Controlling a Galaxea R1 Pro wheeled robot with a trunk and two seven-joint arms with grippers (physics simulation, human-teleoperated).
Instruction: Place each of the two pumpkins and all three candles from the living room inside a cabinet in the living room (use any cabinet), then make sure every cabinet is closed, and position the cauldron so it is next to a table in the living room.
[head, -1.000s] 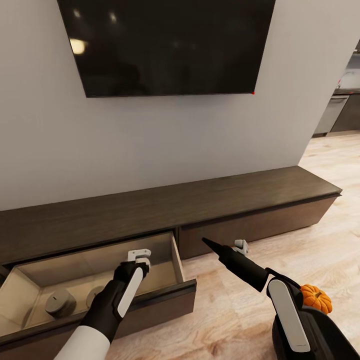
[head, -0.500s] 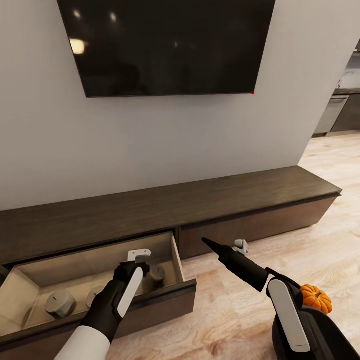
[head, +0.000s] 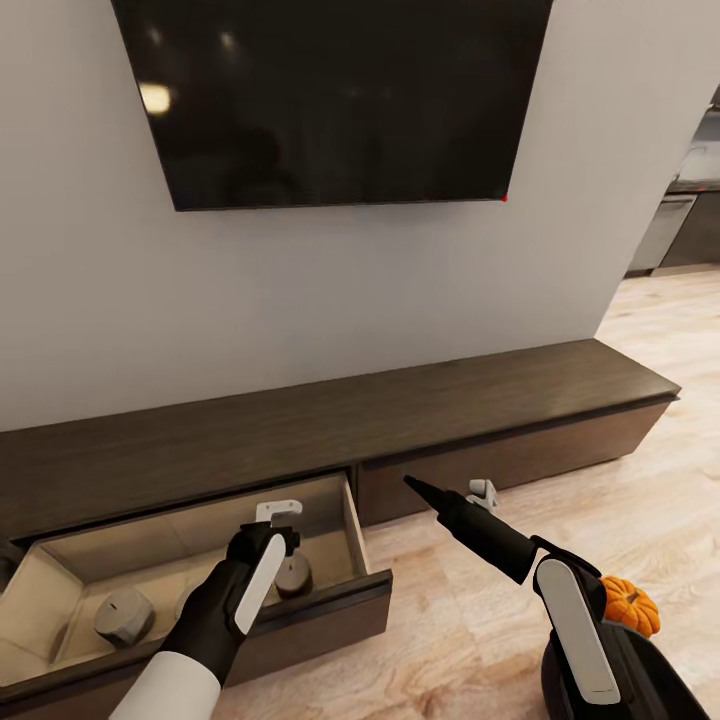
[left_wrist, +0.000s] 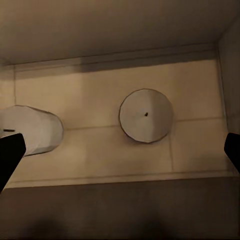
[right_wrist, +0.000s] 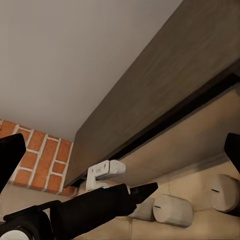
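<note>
Candle (head: 293, 577) rolled forward in open cabinet (head: 330, 425) drawer, wood floor (head: 640, 500)

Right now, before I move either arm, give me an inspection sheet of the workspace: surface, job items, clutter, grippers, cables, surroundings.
Surface: cabinet, dark flat top bare; its left drawer is pulled open, right drawer front shut.
Job's things: three candles in the open drawer, one upright, one on its side; pumpkin beside the right arm, over a dark round rim, probably the cauldron.
Clutter: nothing seen.
Grippers: left gripper open over the drawer, empty; right gripper open, empty, near the shut drawer front.
Cables: nothing seen.
Surroundings: wall television, wood floor, kitchen units far right.
</note>
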